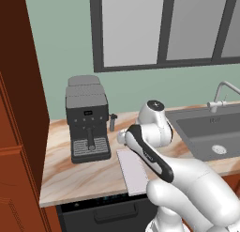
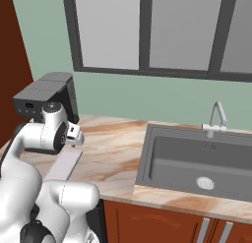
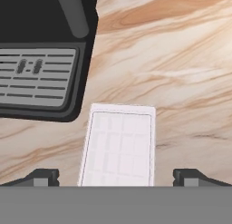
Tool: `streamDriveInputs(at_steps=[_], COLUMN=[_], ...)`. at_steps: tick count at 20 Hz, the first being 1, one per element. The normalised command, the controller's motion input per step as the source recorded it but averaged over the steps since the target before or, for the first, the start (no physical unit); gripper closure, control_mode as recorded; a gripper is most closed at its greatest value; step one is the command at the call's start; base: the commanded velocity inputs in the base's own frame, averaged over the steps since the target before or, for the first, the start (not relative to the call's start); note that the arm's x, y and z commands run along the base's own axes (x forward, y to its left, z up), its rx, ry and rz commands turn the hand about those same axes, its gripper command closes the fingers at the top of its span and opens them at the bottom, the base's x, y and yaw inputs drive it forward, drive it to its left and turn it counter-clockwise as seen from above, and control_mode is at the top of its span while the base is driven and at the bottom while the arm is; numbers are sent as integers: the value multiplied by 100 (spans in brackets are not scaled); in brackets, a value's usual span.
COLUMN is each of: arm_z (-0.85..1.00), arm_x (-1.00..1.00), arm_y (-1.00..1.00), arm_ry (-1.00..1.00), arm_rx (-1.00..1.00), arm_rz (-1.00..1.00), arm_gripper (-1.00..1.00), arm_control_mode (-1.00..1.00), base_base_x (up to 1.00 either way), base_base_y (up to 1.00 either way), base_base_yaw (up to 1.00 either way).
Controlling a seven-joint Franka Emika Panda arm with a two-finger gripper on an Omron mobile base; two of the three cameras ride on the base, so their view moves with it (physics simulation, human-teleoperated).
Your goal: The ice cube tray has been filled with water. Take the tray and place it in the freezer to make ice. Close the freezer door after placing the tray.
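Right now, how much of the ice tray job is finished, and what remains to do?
Nothing looks done yet. The flat pale lavender-white ice cube tray lies on the marble-patterned counter, beside the black coffee machine. In hand: the open claw hangs above the tray, one finger on each side, not gripping. Left: grasp the tray, carry it to the freezer, put it inside, close the door.
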Motion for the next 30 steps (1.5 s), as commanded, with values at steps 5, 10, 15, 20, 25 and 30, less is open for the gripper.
streamDriveInputs(at_steps=[5, 10, 15, 20, 25, 30], arm_z=[0, 0, 0, 0, 0, 0], arm_x=[-6, -3, -1, -1, -1, -1], arm_y=[2, 0, 0, 0, 0, 0], arm_ry=[0, 0, 0, 0, 0, 0], arm_rx=[0, 0, 0, 0, 0, 0], arm_rz=[1, 0, 0, 0, 0, 0], arm_gripper=[-100, -100, -100, -100, -100, -100], arm_control_mode=[-100, -100, -100, -100, -100, -100], base_base_x=[0, 0, 0, 0, 0, 0], base_base_y=[0, 0, 0, 0, 0, 0], base_base_yaw=[0, 0, 0, 0, 0, 0])
